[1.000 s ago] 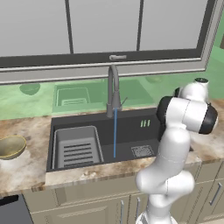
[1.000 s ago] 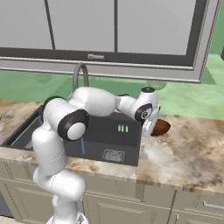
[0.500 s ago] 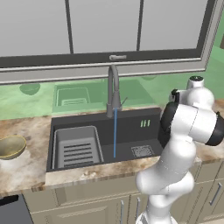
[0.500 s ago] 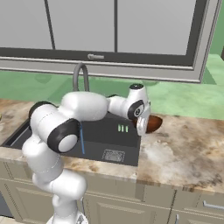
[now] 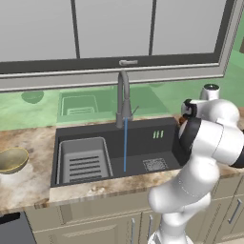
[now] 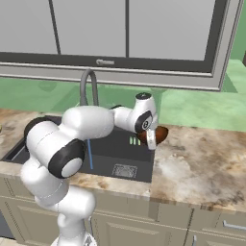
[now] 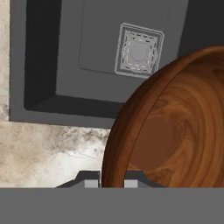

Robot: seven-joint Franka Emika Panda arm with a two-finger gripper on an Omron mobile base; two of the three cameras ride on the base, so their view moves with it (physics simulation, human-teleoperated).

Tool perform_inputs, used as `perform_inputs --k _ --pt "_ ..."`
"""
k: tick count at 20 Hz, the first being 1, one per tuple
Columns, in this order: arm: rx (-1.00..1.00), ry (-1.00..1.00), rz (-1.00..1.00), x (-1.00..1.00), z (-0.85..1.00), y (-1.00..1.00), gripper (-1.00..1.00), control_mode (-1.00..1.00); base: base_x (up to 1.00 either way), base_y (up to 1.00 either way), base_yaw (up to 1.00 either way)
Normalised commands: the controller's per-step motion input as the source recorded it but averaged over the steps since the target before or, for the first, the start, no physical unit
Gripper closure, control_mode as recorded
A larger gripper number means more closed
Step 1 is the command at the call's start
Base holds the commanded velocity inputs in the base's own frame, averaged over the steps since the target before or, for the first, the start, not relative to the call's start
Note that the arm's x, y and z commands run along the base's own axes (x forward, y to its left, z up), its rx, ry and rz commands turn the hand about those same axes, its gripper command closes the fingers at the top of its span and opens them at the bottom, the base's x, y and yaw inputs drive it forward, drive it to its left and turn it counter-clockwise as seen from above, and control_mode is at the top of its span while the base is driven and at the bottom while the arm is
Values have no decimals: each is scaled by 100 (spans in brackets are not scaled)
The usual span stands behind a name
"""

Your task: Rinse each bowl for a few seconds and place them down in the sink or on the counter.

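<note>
Lifted and swung toward the sink (image 6: 29, 144) since a second ago, the brown bowl (image 6: 158, 134) now hangs just over the worktop (image 6: 202, 158) edge, bound for the running tap (image 6: 86, 89). Pinching its rim, the pincer (image 6: 151, 140) is closed on it. An olive bowl (image 5: 12, 159) waits at far left.

Dark reddish-brown wooden bowl (image 7: 175, 122) cut off by right and bottom edges in hand view; gripper (image 7: 110, 183) fingertips visible on either side of its rim; same bowl largely hidden behind white arm in left base view.
</note>
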Motion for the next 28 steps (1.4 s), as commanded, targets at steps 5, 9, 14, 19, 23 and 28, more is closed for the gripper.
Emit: perform_inputs --k 5,9,14,19,23,28 --pt "1 -1 18 -5 2 15 100 -100 0 0 0" --pt "4 0 18 -1 0 18 100 -100 0 0 0" --pt "3 0 15 2 0 22 100 -100 0 0 0" --pt "3 0 12 3 0 24 100 -100 0 0 0" --pt "3 0 11 1 0 23 100 -100 0 0 0" --pt "4 0 10 5 0 22 100 -100 0 0 0"
